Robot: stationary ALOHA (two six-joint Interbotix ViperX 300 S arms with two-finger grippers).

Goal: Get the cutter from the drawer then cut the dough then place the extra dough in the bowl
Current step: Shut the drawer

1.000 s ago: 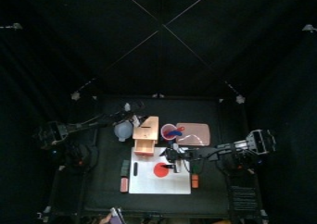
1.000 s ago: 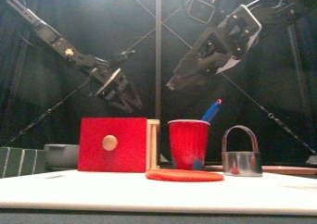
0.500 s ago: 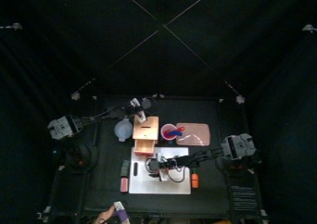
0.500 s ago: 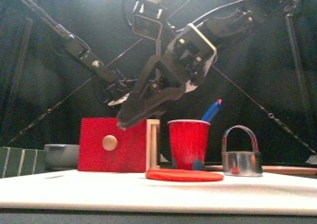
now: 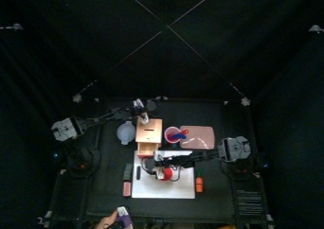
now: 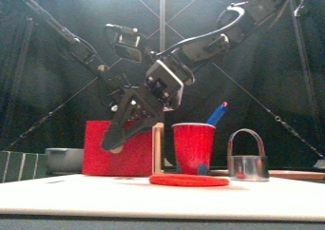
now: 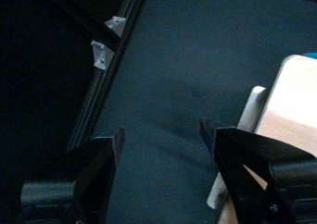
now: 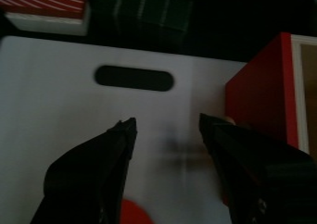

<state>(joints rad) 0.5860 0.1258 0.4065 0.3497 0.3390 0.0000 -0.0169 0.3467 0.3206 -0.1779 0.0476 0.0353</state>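
Right gripper (image 8: 168, 123) hangs over the white cutting board (image 8: 74, 107), jaws spread, gripping nothing. Red drawer front (image 8: 254, 89) of the wooden box (image 5: 150, 136) sits just beside one jaw. Red dough (image 6: 191, 180) lies flat on the board beneath the gripper, toward its arm side. Cutter (image 6: 248, 158) stands upright farther that way, past the red cup (image 6: 193, 146), untouched. Left gripper (image 7: 161, 130) hovers by the box's back end, jaws apart, empty. Bowl (image 6: 61, 159) is near it.
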